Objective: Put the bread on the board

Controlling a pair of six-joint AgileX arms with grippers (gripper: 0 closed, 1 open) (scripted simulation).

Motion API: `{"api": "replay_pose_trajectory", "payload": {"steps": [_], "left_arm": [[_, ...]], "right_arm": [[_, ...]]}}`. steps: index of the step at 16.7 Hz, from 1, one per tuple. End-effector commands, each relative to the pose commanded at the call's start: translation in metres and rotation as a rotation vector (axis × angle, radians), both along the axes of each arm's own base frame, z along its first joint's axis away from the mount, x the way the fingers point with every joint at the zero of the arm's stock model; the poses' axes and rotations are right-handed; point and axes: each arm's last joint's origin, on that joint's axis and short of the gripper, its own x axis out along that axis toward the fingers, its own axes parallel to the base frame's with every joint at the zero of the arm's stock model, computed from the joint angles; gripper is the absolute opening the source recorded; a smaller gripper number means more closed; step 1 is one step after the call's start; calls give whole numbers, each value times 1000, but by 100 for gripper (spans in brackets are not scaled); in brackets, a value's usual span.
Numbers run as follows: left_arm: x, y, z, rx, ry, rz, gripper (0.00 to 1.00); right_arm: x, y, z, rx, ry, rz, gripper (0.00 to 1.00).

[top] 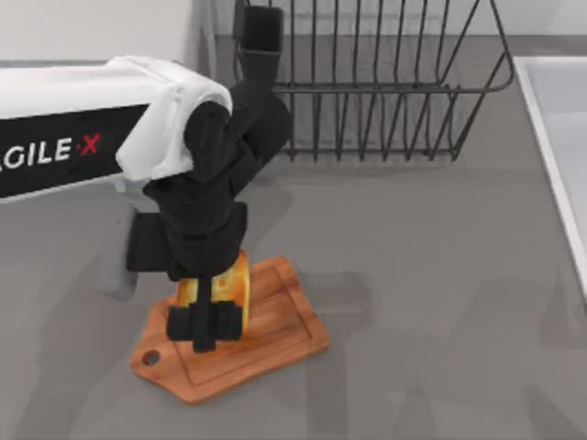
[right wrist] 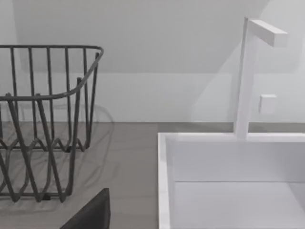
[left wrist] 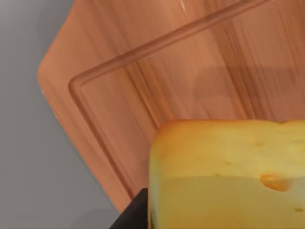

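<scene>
placing step in hand: left gripper (top: pixel 204 323) clamped on the bread (top: pixel 229 286), held over the board (top: pixel 275 325) toward its 9 o'clock end, near the handle. whether bread touches wood, cannot tell. next, likely: lower if needed, spread fingers, lift straight up. right arm parked by the sink (right wrist: pixel 164 181).

My left gripper (top: pixel 207 323) holds the bread (top: pixel 231 286) over the board (top: pixel 275 337), left of centre; the dish rack (top: pixel 385 82) stands behind, the sink (top: pixel 559 137) at right.
</scene>
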Motion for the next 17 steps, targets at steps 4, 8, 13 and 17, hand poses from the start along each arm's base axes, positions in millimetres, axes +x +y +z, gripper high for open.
{"api": "replay_pose_trajectory", "payload": {"steps": [4,8,13,17], "left_arm": [[0,-1,-17,-3,-2,0,0],[-1,-1,-29,2,5,1,0],[-1,-1,-29,2,5,1,23],[-1,-1,-29,2,5,1,53]], "right_arm": [[0,0,0,0,0,0,100],[0,0,0,0,0,0,100],[0,0,0,0,0,0,100],[0,0,0,0,0,0,100]]}}
